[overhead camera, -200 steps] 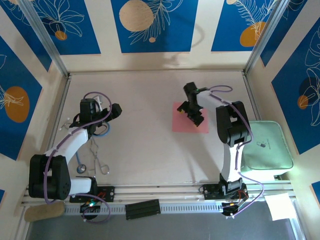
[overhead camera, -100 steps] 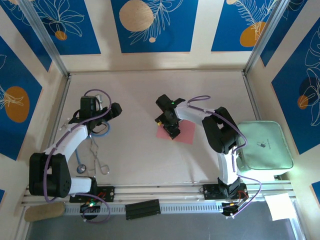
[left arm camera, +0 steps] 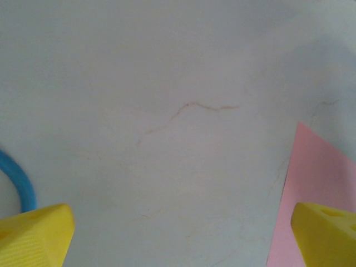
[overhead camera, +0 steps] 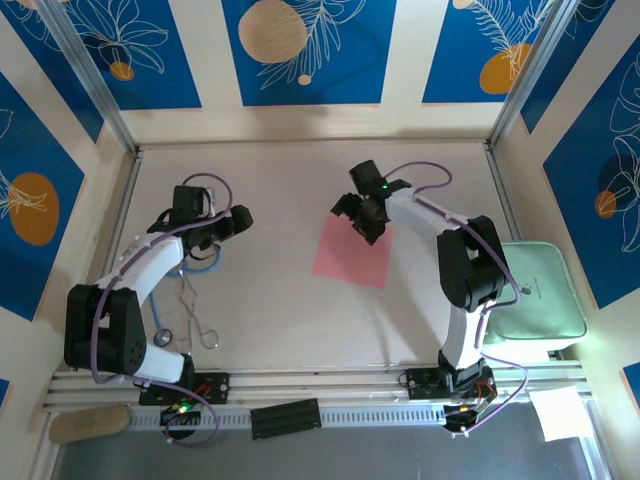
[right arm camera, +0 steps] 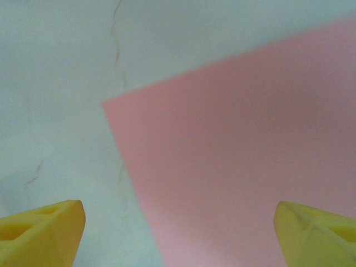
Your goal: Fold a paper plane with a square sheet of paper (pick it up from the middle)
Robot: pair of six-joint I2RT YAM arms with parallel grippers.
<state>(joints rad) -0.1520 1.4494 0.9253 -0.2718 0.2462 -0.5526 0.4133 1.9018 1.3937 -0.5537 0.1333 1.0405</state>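
The square sheet of paper (overhead camera: 352,254) is pink and lies flat on the table, turned at an angle. My right gripper (overhead camera: 360,216) hovers open over the sheet's far corner. In the right wrist view the sheet (right arm camera: 239,156) spreads between the yellow fingertips (right arm camera: 41,231), with its corner to the upper left and nothing gripped in the right gripper (right arm camera: 178,239). My left gripper (overhead camera: 238,220) is open at the left, clear of the sheet. From the left wrist the sheet's edge (left arm camera: 317,189) shows at the right, beside one fingertip (left arm camera: 325,233). No paper plane is in view.
A stethoscope with blue tubing lies by the left arm; the tubing (left arm camera: 16,183) also shows in the left wrist view. A pale green pad (overhead camera: 530,290) sits at the right edge. White paper (overhead camera: 560,412) and a black bar (overhead camera: 285,417) lie at the front rail.
The right gripper swept left across the sheet, then back to its far corner. The sheet slid left and rotated. The left gripper shifted slightly right.
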